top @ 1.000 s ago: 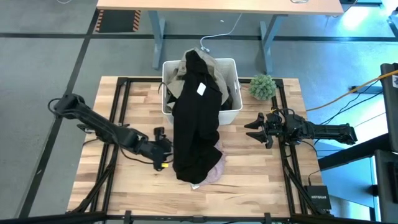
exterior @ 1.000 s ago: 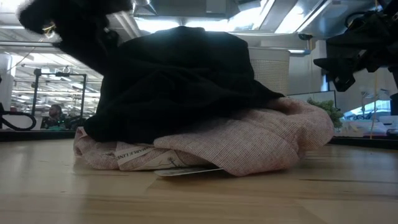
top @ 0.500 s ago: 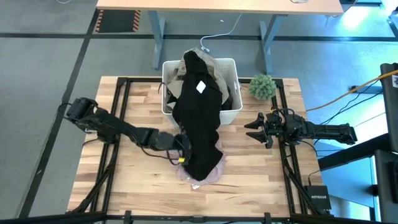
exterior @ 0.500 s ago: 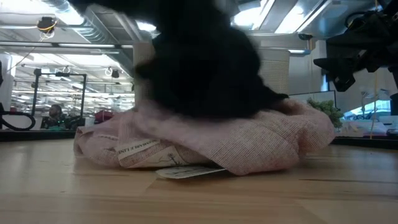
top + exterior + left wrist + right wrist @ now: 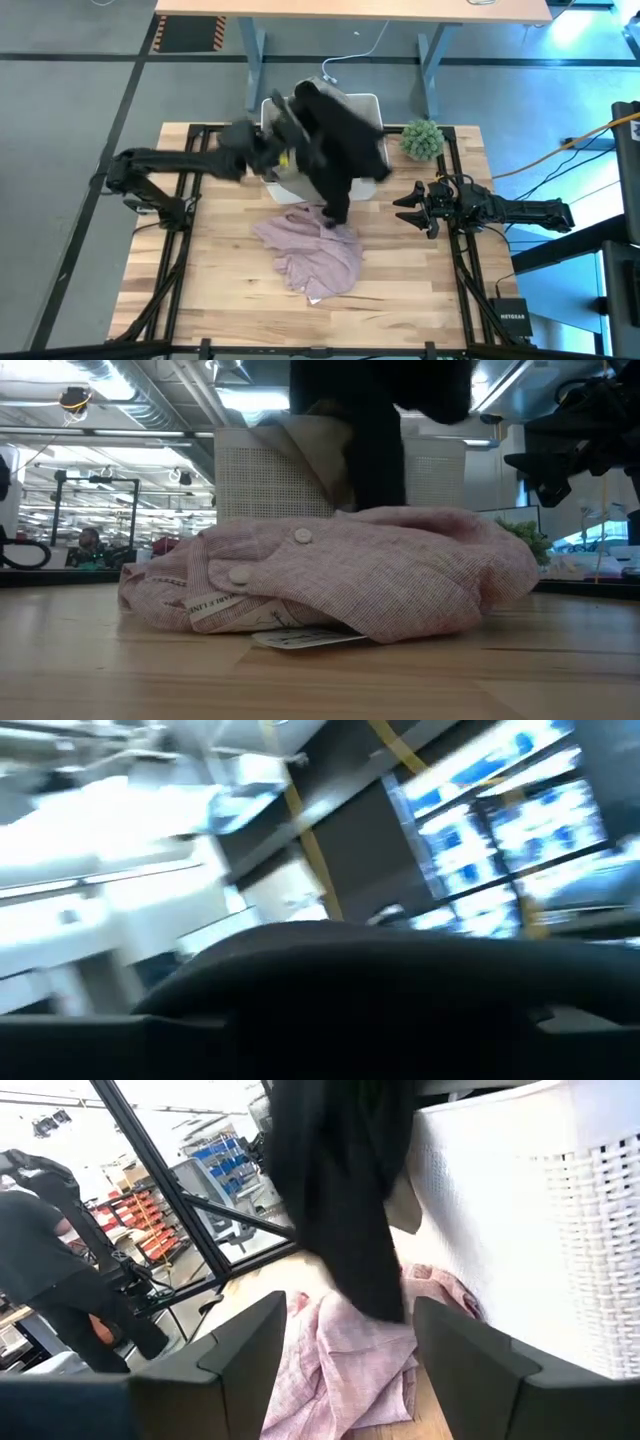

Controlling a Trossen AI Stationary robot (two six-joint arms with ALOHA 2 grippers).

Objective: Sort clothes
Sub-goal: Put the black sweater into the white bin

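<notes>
The black garment (image 5: 338, 140) is bunched over the white bin (image 5: 365, 103). One tail of it hangs down the bin's near wall (image 5: 378, 450). My left gripper (image 5: 283, 152) is raised at the bin's left side, against the black cloth and shut on it. The mottled pink garment (image 5: 312, 256) lies spread on the table in front of the bin (image 5: 330, 585). A khaki-beige garment (image 5: 312, 448) hangs over the bin's rim. My right gripper (image 5: 345, 1370) waits open to the right of the bin (image 5: 405, 208). No olive garment shows. My left gripper holds the black garment, but motion blur and the cloth itself hide where the fingers meet it. The garment's bulk is lifted to the height of the bin's top. Its tail (image 5: 336, 208) hangs slack, reaching the pink garment's far edge.
A small green fuzzy plant (image 5: 422, 138) stands at the far right beside the bin. Black frame rails (image 5: 195, 200) run along both sides of the wooden table. People and shelving show in the room beyond.
My left gripper has gone toward the table's right, into the black garment's near part. It has then swung up and toward the far edge, to the bin. The black garment's near part is lifted off the pink garment, which now lies uncovered; its far part stays at the bin.
</notes>
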